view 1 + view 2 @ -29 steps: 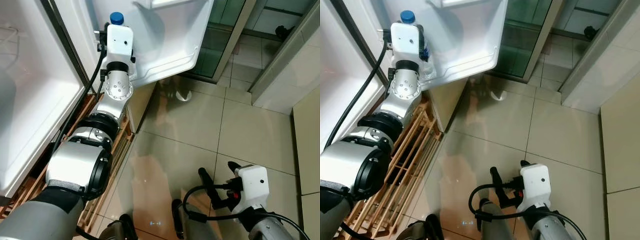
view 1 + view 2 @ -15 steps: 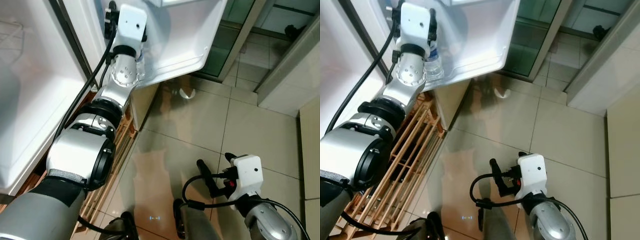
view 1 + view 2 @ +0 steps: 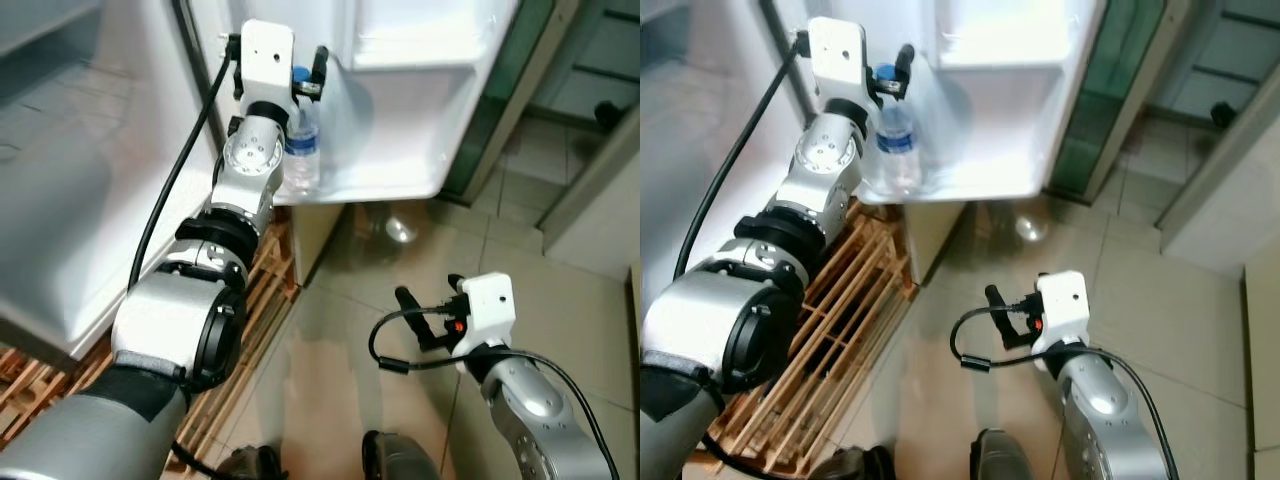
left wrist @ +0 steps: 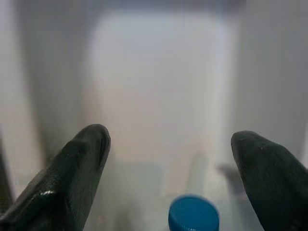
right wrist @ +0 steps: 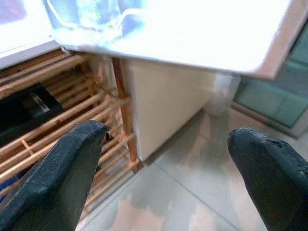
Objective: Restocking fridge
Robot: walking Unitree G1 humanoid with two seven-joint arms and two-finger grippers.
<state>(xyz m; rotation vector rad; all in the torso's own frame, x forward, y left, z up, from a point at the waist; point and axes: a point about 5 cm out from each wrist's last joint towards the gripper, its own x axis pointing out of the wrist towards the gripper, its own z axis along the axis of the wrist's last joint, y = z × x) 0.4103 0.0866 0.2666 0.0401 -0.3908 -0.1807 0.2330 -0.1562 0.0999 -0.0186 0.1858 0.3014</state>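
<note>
Blue-capped water bottle (image 3: 897,150), label unreadable, stands between parted left gripper (image 4: 173,159) fingers.

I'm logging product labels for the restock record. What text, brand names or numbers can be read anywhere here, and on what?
None can be read.
water bottle in the fridge door shelf: its label band shows as a blur, no words legible.
blue cap: plain, no marking visible.
left end effector: no readable marking.

At your 12 o'clock the water bottle (image 3: 896,150) stands upright in the fridge door shelf (image 3: 990,130), at that shelf's left end. Your left claw (image 4: 168,159) sits just above its cap, while the wooden rack (image 3: 830,330) lies on the floor at 9 o'clock, below the shelf. Your right claw (image 5: 159,163) hangs low at 5 o'clock, over the floor tiles (image 3: 560,250).
</note>
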